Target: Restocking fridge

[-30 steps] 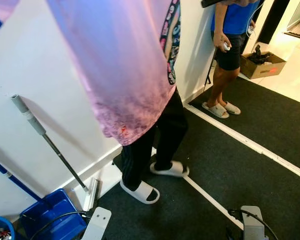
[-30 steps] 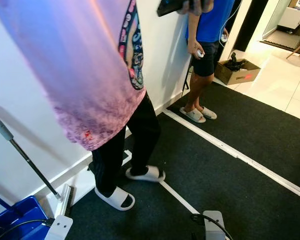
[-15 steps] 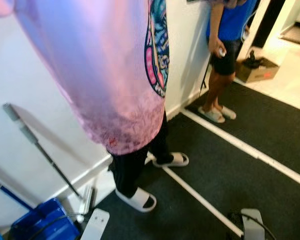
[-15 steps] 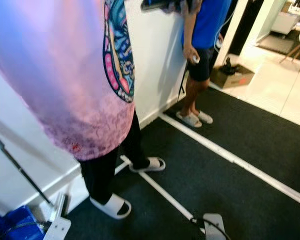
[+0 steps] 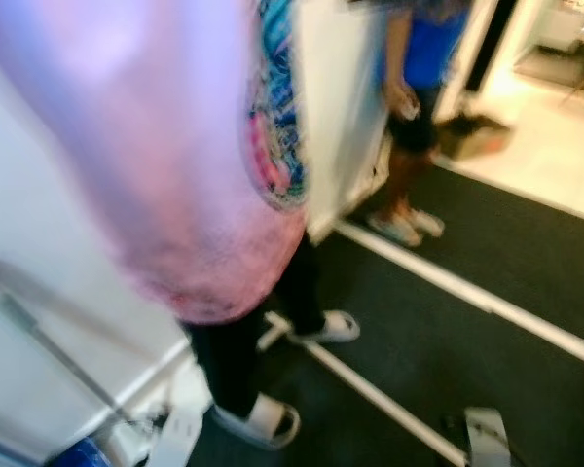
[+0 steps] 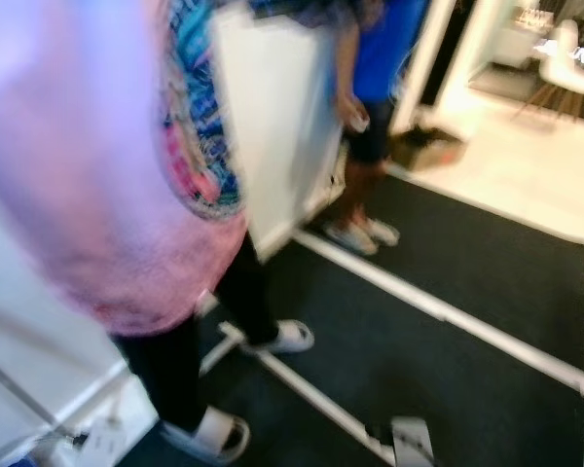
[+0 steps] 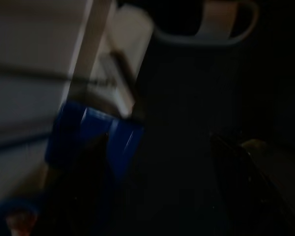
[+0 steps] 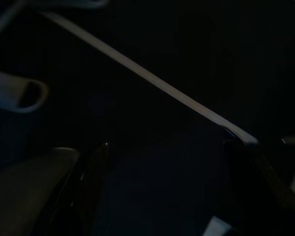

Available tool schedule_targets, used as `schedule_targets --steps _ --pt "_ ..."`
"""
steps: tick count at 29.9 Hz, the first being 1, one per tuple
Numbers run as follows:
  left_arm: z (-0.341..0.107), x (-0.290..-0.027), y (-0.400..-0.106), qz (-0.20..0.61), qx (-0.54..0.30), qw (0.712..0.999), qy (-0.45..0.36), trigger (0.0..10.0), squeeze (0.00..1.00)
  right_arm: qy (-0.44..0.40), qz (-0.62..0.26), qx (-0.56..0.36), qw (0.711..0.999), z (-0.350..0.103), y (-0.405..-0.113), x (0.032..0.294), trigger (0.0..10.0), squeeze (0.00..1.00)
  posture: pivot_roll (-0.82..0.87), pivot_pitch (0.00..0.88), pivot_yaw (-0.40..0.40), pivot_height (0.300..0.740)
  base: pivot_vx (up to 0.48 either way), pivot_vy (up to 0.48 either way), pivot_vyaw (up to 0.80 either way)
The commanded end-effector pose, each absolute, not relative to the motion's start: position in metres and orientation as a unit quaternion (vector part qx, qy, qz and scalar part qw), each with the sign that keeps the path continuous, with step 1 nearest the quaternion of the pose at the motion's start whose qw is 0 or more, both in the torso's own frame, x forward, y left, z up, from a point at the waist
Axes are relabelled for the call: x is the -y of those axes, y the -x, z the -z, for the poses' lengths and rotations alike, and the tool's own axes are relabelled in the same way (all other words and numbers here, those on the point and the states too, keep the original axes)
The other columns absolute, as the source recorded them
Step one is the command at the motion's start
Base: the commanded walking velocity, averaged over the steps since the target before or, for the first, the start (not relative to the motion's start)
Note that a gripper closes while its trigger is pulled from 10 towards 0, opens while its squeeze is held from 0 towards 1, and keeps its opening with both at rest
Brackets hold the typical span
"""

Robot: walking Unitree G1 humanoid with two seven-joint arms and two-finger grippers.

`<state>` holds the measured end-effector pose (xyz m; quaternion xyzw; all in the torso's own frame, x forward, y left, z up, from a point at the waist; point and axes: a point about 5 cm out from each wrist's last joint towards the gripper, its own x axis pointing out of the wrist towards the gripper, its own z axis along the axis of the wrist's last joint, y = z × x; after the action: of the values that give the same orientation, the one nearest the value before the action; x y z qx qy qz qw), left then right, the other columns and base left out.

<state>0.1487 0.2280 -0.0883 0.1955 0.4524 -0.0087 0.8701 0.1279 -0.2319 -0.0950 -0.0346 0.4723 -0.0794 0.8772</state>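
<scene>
Dark carpet (image 5: pixel 487 253) crossed by white floor strips (image 5: pixel 467 292) lies ahead, with a person in a pink printed shirt (image 5: pixel 175 146) standing close. Right gripper (image 8: pixel 162 162) hangs with fingers spread; left gripper's fingers I cannot tell. Best to steer slowly around the person.

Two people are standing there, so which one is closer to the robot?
The person in the pink shirt, looming large at the left; the person in the blue shirt stands farther back by the wall.

A blurred white upright panel (image 5: pixel 343 117), fridge or wall unclear, stands well apart from the right gripper (image 8: pixel 169 167).
</scene>
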Motion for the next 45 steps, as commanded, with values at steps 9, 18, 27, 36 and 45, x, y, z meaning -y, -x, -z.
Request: schedule_targets --steps 9,18,27,36,45 --pt "0.0916 -0.2268 -0.1409 0.012 -0.463 0.864 -0.196 10.0 0.0 0.032 0.082 -0.462 0.882 0.0923 -0.1354 0.2321 10.0 0.0 -0.05 0.0 -0.05 0.74 0.41 0.0 -0.78" --pt "0.0914 -0.2273 -0.1414 0.013 -0.463 0.864 -0.197 10.0 0.0 0.034 0.082 -0.462 0.882 0.092 -0.136 0.2328 10.0 0.0 -0.06 0.0 -0.051 0.74 0.402 0.0 -0.78" --pt "0.0917 -0.227 -0.1409 0.012 -0.464 0.863 -0.199 10.0 0.0 0.037 0.081 -0.46 0.883 0.0915 -0.1367 0.2332 10.0 0.0 -0.06 0.0 -0.051 0.74 0.384 0.0 -0.35" --pt "0.092 -0.2265 -0.1406 0.013 -0.465 0.863 -0.199 10.0 0.0 0.037 0.081 -0.46 0.884 0.0917 -0.1361 0.233 10.0 0.0 -0.06 0.0 -0.05 0.74 0.348 0.0 0.0" --pt "0.0922 -0.2264 -0.1402 0.012 -0.466 0.862 -0.198 10.0 0.0 0.037 0.081 -0.459 0.884 0.0918 -0.1357 0.2328 10.0 0.0 -0.06 0.0 -0.052 0.74 0.338 0.0 0.0"
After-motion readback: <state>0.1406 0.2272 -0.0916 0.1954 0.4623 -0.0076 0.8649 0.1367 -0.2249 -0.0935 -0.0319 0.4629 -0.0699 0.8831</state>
